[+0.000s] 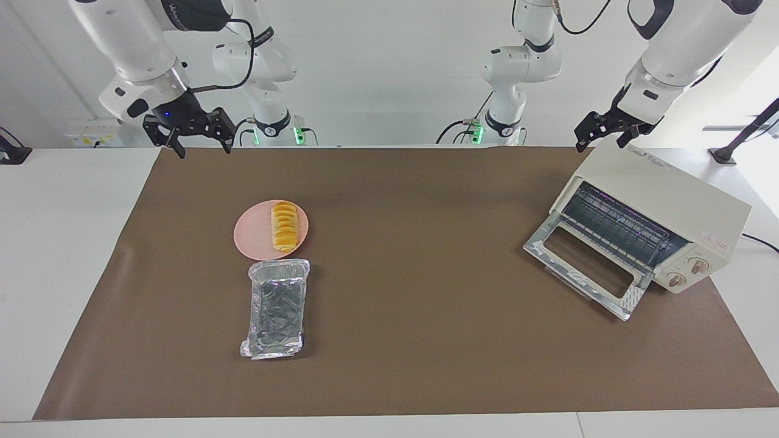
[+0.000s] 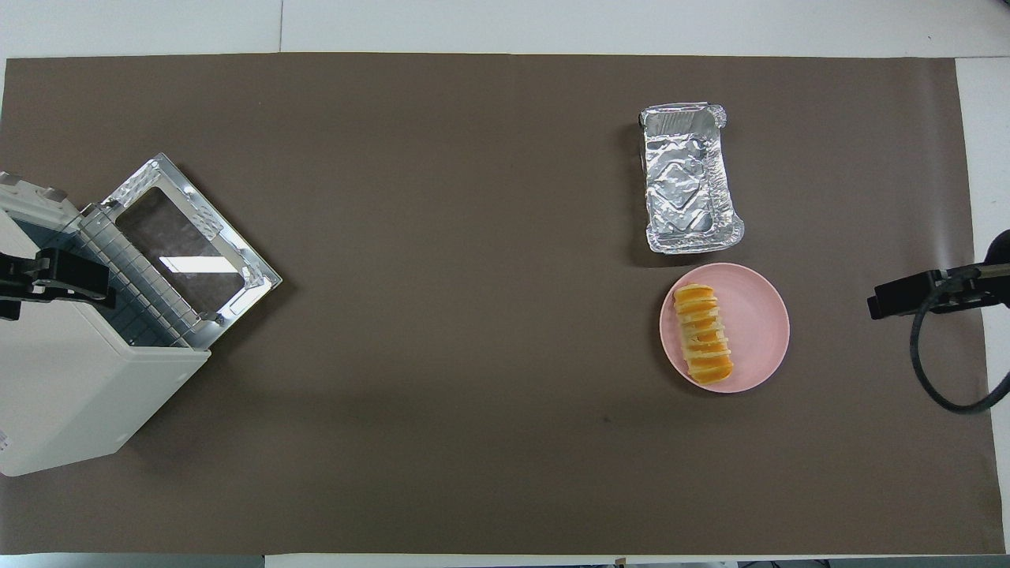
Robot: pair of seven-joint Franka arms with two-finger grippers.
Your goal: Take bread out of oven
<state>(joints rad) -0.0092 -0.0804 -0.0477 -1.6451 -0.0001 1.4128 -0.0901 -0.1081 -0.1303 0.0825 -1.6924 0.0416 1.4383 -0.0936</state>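
**Bread out, on plate; both arms parked high**

Foil tray (image 1: 277,307) first: crinkled, nothing in it, flat on the brown mat (image 1: 414,304), toward the right arm's end of the table. Just beside it, nearer to the robots, a pink plate (image 1: 249,237), and on that plate the bread (image 1: 283,227), lying whole and lengthwise, well apart from the oven (image 1: 675,201).

Oven at the left arm's end, turned at an angle, door (image 1: 587,267) dropped flat onto the mat, rack (image 1: 614,225) bare as far as can be seen.

Right gripper (image 1: 202,146) up in the air over the mat's right-hand end, jaws spread, holding nothing. Left gripper (image 1: 599,141) up over the oven's front, jaws apparently parted too, also holding nothing. Neither in touch with anything.

Judged from this layout: taking-out already done, only the wind-down left. To finish it well:

- Leave the bread alone. Sits off-centre on the plate, so any nudge risks rolling it over the rim.
- Hold the right arm high and clear of plate and tray. Light foil, likely to skid or crumple at a brush.
- Lift the left arm straight up before swinging it away, to avoid clipping the oven's top edge.
- Keep clear of the lowered door, easy to catch on a low pass.
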